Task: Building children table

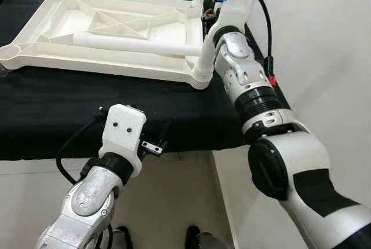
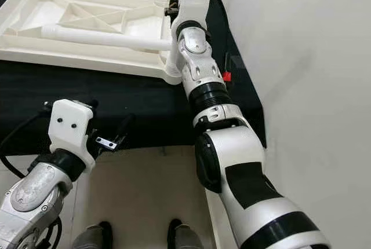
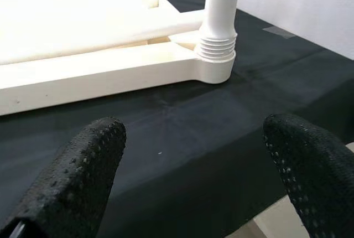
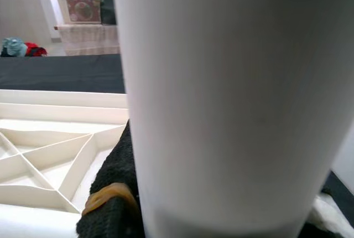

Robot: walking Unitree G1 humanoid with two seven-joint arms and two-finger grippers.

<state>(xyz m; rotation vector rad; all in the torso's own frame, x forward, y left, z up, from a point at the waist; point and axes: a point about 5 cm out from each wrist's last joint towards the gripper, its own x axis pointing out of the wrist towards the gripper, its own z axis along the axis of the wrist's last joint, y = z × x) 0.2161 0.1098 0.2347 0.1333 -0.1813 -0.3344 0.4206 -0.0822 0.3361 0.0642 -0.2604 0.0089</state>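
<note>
Cream plastic tabletop [image 1: 104, 29] lies upside down on black cloth [image 1: 87, 104], a loose leg [image 1: 133, 44] resting across it. Left gripper [image 3: 193, 177] idle near the cloth's front edge, fingers spread, empty. Right gripper [image 4: 119, 193] apparently clamped on the upright corner leg [image 1: 204, 58]; view crowded. Advice: keep leg vertical, twist threads fully home.

The upturned tabletop [image 1: 104, 63] lay on the cloth-covered surface [image 1: 69, 116], with a loose leg [image 1: 139, 45] lying across it. An upright leg [image 1: 204, 58] stood in its near right corner, the right gripper [image 1: 211, 14] beside it. The left gripper [image 1: 152, 145] hovered at the surface's near edge.
</note>
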